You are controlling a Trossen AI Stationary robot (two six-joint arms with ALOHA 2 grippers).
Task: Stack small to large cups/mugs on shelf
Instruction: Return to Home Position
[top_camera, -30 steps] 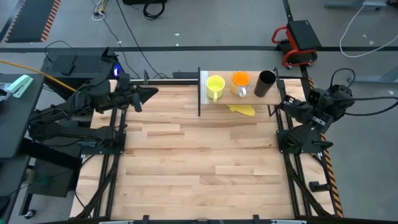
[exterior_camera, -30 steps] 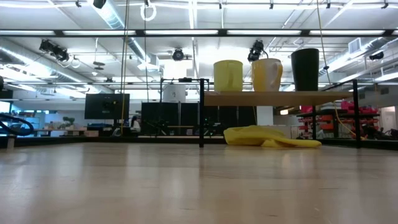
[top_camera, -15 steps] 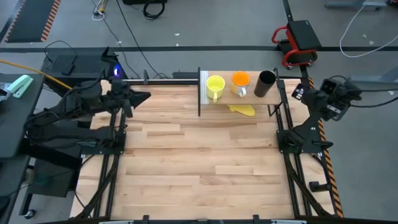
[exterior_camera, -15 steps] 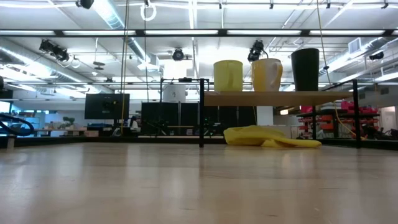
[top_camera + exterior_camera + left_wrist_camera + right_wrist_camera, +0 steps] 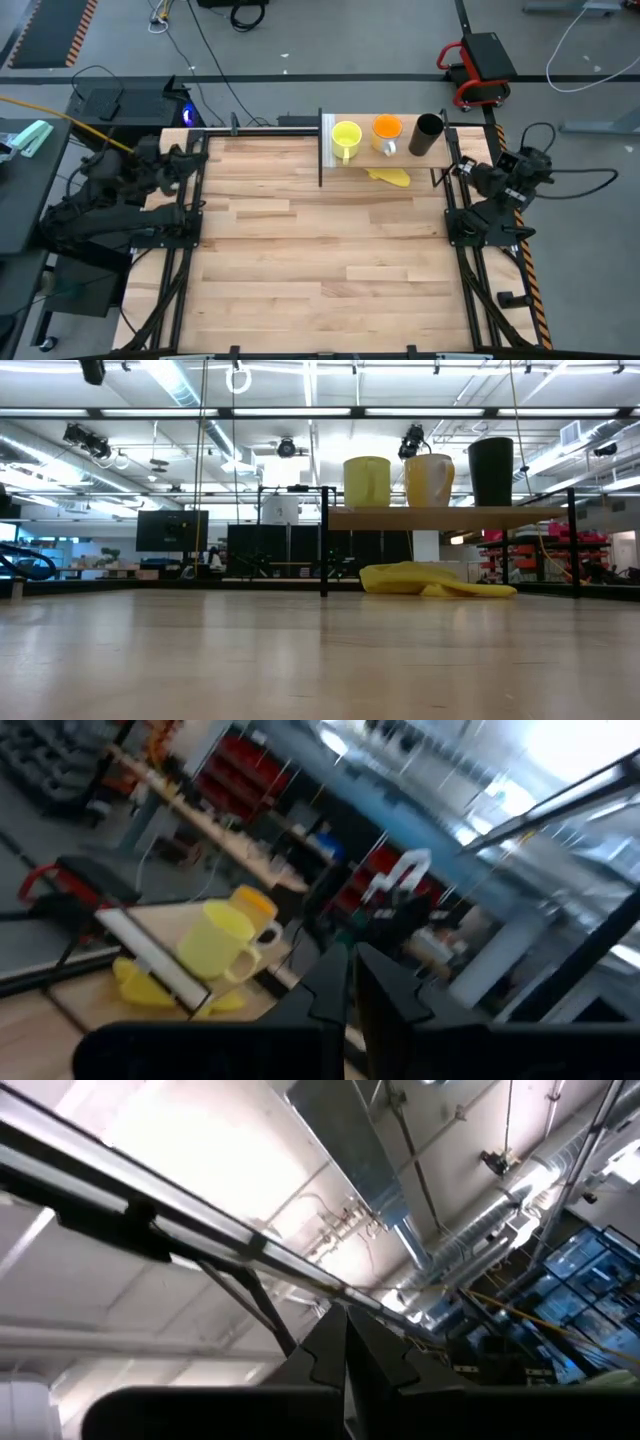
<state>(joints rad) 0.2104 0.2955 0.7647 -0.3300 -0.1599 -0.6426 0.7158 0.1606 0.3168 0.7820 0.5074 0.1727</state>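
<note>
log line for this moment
shelf: yellow mug, orange mug, black cup | left gripper: shut, left edge | right gripper: shut, right edge

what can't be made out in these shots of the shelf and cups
- High view: the flat yellow thing is partly covered by the shelf.
- Left wrist view: the orange cup is blurred and half hidden behind the yellow mug.
- Right wrist view: shows only ceiling; none of the cups are in frame.
</note>
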